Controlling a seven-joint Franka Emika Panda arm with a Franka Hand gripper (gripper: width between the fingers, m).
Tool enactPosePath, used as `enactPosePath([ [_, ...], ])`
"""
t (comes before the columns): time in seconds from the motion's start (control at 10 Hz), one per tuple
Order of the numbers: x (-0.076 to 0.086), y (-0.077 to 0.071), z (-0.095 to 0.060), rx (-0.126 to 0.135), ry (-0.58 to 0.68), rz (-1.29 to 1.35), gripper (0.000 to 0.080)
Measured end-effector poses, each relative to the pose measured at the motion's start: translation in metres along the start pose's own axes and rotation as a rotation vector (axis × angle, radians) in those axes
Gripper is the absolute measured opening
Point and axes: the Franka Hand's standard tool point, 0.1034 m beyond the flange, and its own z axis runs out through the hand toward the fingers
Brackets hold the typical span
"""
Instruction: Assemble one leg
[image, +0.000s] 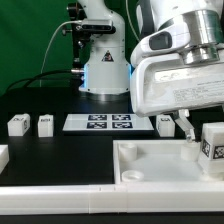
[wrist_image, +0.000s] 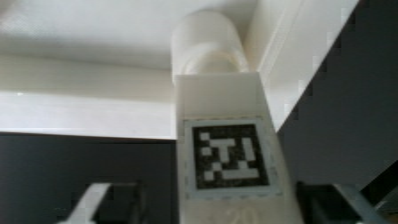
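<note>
Insertion of one leg. In the wrist view the leg (wrist_image: 228, 150) stands between the fingers of the gripper (wrist_image: 228, 198), marker toward the camera, its rounded far end meeting the white tray (wrist_image: 71, 70) at an inner corner. Dark gaps show between the leg and the fingers (wrist_image: 103, 205) on both sides, so the gripper reads as wide, straddling the leg rather than clamping it. In the exterior view a leg stands at the tray corner at that view's right, just beside the gripper, and is probably the same one. Three spare legs (image: 17, 124) (image: 45, 124) rest on the desk (image: 60, 150), apart from the tray and beside the marker board (image: 108, 123). Step judged in hand: seating the leg in its corner socket. The next move probably calls for opening clear of the leg and backing away without tilting it; how deep it sits cannot be told.
</note>
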Motion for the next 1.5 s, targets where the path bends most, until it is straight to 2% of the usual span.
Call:
enactPosePath([
  [0.1, 0.0, 0.0, 0.0, 0.0, 0.0, 0.0, 0.0573],
  [0.2, 0.0, -0.001, 0.0, 0.0, 0.0, -0.001, 0.0626],
  [0.6, 0.0, -0.001, -0.001, 0.001, 0.0, -0.001, 0.0649],
  [0.9, 0.005, -0.013, -0.009, 0.011, -0.004, -0.008, 0.0649],
  [1.2, 0.008, -0.012, -0.013, 0.012, -0.011, -0.013, 0.0649],
  [1.4, 0.006, -0.014, -0.012, 0.022, -0.059, -0.012, 0.0649],
  [1.5, -0.002, -0.02, -0.011, 0.045, -0.173, -0.008, 0.0649],
])
